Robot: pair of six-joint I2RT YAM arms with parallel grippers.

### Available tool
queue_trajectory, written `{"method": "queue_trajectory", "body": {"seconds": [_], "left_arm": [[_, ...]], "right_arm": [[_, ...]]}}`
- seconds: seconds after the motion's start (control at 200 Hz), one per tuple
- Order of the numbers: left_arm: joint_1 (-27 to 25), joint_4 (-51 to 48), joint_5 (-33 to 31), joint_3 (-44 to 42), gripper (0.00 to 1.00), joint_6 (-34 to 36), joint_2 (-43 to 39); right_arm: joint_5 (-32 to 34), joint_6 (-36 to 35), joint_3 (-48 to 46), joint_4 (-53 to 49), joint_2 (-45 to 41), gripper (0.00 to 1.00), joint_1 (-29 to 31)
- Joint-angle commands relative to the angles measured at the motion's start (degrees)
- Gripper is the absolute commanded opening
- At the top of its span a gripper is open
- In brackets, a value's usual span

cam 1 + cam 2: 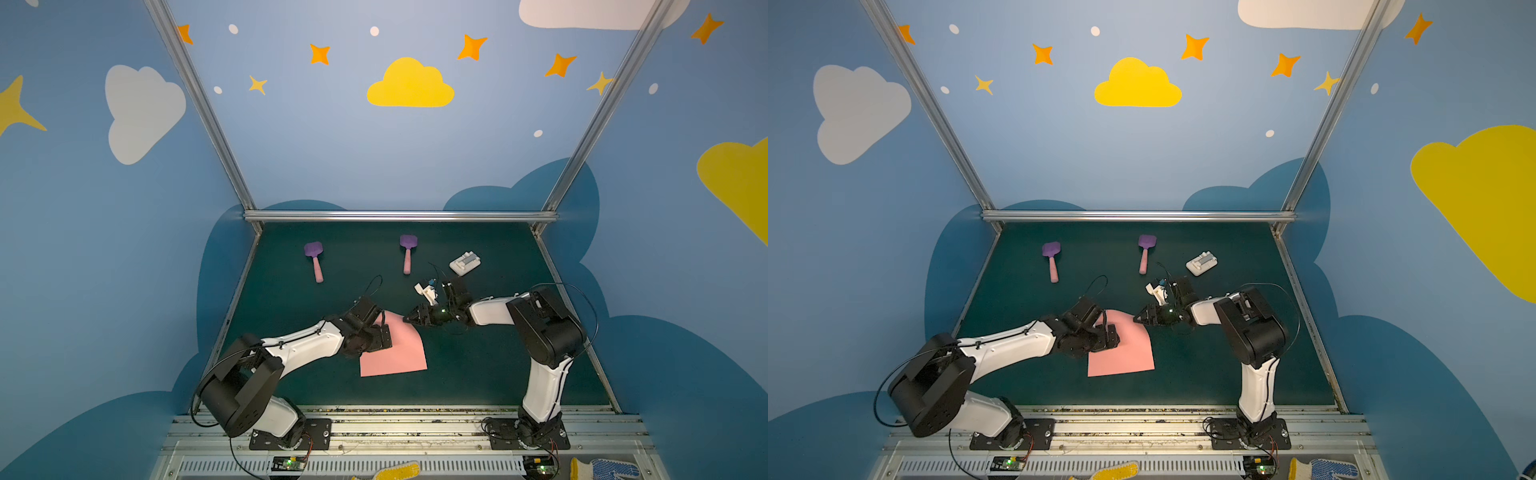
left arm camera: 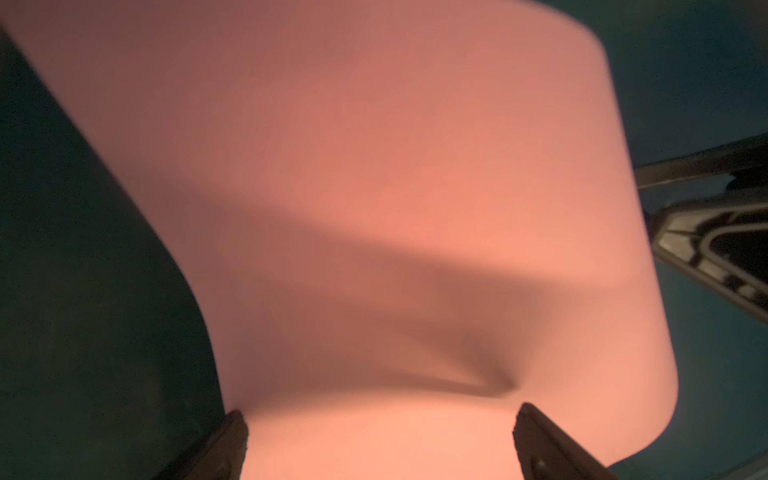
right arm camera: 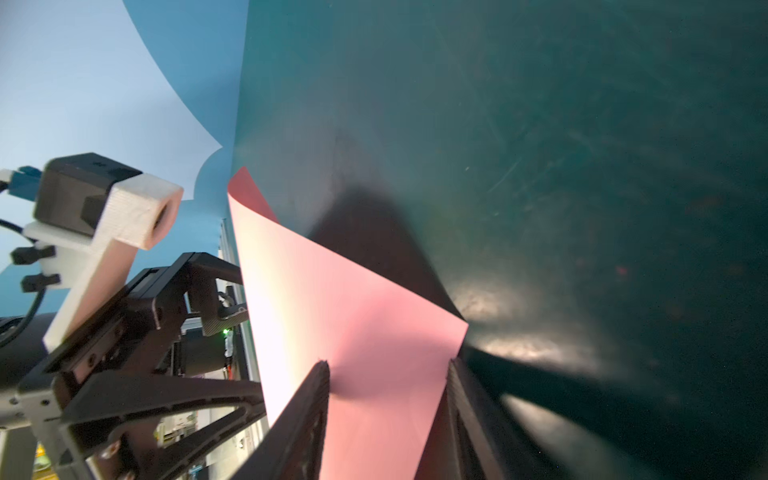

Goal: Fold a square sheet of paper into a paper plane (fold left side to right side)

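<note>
The square sheet of paper (image 1: 401, 355) (image 1: 1127, 355) is salmon-pink and lies on the green mat (image 1: 478, 365) near the middle front. Its far right corner is lifted and curled. My left gripper (image 1: 384, 336) (image 1: 1113, 336) stands wide open over the sheet's left part, and pink paper (image 2: 374, 208) fills the span between its fingertips (image 2: 237, 419). My right gripper (image 1: 407, 318) (image 1: 1136, 319) is at the lifted far right corner, jaws apart, with the paper (image 3: 332, 299) passing between them (image 3: 388, 365). No paper plane is in view.
Two purple spatulas with pink handles (image 1: 314, 257) (image 1: 408, 249) lie at the back of the mat. A white plastic block (image 1: 464, 263) sits to their right. An aluminium rail (image 1: 399, 216) closes the back edge. Gloves (image 1: 390, 471) lie by the front rail.
</note>
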Motion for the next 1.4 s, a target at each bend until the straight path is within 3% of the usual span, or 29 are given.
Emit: {"method": "queue_trajectory", "body": {"seconds": [0.0,0.786,1.397], "left_arm": [[0.3,7.0,1.7,-4.0,1.0,0.8,5.6],[0.3,8.0,1.9,-4.8,1.0,0.6,5.4],[0.3,8.2,2.2,-4.7,1.0,0.9,5.6]], "right_arm": [[0.1,3.4,-3.0,-1.9,-0.1,0.51,1.4],[1.4,12.5,-20.2,10.8,-10.8,0.65,4.0],[-1.9,27.2,-21.3,29.0,-9.5,0.72,2.1]]}}
